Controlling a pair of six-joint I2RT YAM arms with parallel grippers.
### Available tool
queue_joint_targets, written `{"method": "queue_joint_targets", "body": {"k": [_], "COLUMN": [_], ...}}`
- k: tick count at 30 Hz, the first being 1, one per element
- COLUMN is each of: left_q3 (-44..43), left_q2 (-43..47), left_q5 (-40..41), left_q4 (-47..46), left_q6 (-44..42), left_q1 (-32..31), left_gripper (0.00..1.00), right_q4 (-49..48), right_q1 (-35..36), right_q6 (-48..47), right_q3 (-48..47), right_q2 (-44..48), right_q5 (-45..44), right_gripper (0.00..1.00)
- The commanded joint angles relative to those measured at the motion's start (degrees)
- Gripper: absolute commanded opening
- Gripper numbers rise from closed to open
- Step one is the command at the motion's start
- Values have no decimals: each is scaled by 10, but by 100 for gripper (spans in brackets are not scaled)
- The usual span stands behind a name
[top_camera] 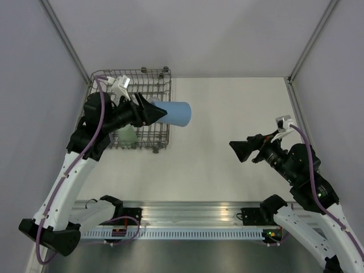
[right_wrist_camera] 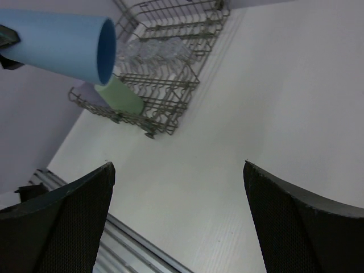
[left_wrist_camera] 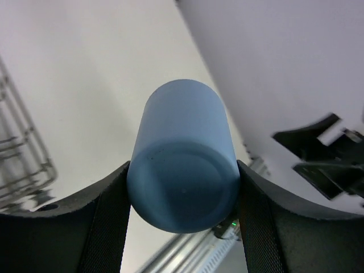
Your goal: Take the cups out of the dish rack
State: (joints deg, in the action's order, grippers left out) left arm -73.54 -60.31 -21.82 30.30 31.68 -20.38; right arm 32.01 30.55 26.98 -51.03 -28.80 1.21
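A blue cup (top_camera: 175, 113) lies sideways in the air over the right edge of the dish rack (top_camera: 132, 71), its open mouth pointing right. My left gripper (top_camera: 156, 112) is shut on its closed base; in the left wrist view the blue cup (left_wrist_camera: 182, 170) fills the gap between both pads. A green cup (top_camera: 126, 134) lies in the rack's near part, half hidden by my left arm. In the right wrist view the rack (right_wrist_camera: 190, 79) also holds several clear cups (right_wrist_camera: 151, 50) beside the green cup (right_wrist_camera: 119, 96). My right gripper (top_camera: 242, 151) hovers open and empty over the table at the right.
Grey walls close in the white table (top_camera: 227, 114) on the left, back and right. A metal rail (top_camera: 187, 213) with both arm bases runs along the near edge. The rack stands in the back left corner.
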Motion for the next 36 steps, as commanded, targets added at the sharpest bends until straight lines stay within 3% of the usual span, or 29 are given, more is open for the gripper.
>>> {"method": "queue_joint_targets", "body": {"k": [1,5,9,12,22,28,32,36], "left_q3": [54,116,188,212,214,215,211,210], "left_q2": [22,23,25,22,13,7,-1,-13], "left_q5": [-159,-237,-283,-282,-252,-238,-237,-234], "left_q4": [-203,-345,-556,-591,-569,-534,-536,-532], "left_q6": [149,254,383,419,394,379,378,379], "left_q1": [-1,-1,-5,-13,-69,-83,-90,-92], "left_gripper": [2,2,2,2,2,2,2,2], "right_q4": [-138,-229,-317,-404,-588,-590,-586,-584], "right_q1": [0,1,0,0,1,1,1,0], "right_q6": [54,119,179,235,302,271,259,243], "right_q3": [30,45,53,69,101,94,90,84], "right_q2": [18,28,8,-15,-109,-130,-139,-144], "right_q5": [113,183,238,275,349,350,355,355], "right_gripper": [98,98,96,91,72,57,37,31]}}
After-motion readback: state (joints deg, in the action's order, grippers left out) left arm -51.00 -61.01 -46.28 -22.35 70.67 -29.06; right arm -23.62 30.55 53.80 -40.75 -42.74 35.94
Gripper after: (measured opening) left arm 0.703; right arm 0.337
